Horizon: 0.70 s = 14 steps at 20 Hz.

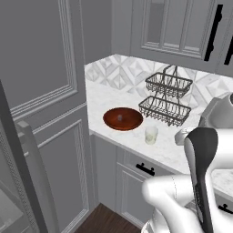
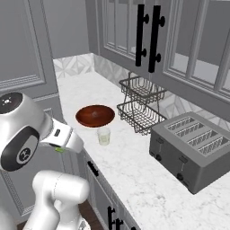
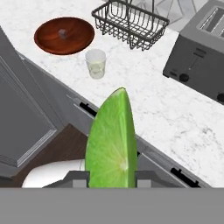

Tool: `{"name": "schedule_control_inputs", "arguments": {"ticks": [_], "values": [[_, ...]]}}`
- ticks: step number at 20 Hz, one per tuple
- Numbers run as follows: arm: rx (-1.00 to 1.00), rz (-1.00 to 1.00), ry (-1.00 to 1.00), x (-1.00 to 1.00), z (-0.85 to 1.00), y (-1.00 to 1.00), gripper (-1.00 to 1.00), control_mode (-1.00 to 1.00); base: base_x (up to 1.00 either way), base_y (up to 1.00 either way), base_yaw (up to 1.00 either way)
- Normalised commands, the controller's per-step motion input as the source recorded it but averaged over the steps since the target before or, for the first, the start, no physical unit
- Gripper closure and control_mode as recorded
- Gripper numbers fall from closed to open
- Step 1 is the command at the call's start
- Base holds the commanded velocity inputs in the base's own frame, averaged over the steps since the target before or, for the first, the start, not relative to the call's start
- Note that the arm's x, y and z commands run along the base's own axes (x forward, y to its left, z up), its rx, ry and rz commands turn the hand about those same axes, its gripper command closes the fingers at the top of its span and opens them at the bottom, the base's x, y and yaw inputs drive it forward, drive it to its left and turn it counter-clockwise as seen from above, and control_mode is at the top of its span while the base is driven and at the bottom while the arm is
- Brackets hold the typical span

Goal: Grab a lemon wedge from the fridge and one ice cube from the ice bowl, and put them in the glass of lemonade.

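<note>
In the hand view, going left to right: the reddish-brown ice bowl (image 3: pixel 64 35) sits on the marble desk (image 3: pixel 175 118) with a small cube in it, the glass of lemonade (image 3: pixel 96 63) just beside it, then the wire basket (image 3: pixel 130 22) and toaster (image 3: pixel 199 57). Below, the tool (image 3: pixel 112 177) is clamped on the lemon wedge (image 3: pixel 111 144), held off the desk's front edge

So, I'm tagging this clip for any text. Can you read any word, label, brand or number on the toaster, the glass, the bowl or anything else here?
None: no readable text anywhere.
toaster: plain grey, knobs unmarked.
glass of lemonade: no label.
ice bowl: plain reddish-brown.
lemon wedge in the gripper: no mark.
</note>
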Motion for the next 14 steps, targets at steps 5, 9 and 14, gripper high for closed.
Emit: {"name": "schedule_control_inputs", "arguments": {"ticks": [5,9,14], "values": [[-0.01,0.03,0.01,0.04,0.00,0.00,1.00,-1.00,0.00,0.00,0.00],[-0.16,0.32,0.03,0.25,0.00,0.00,1.00,-1.00,0.00,0.00,0.00],[-0.31,0.56,-0.02,0.20,0.00,0.00,1.00,-1.00,0.00,0.00,0.00]]}}
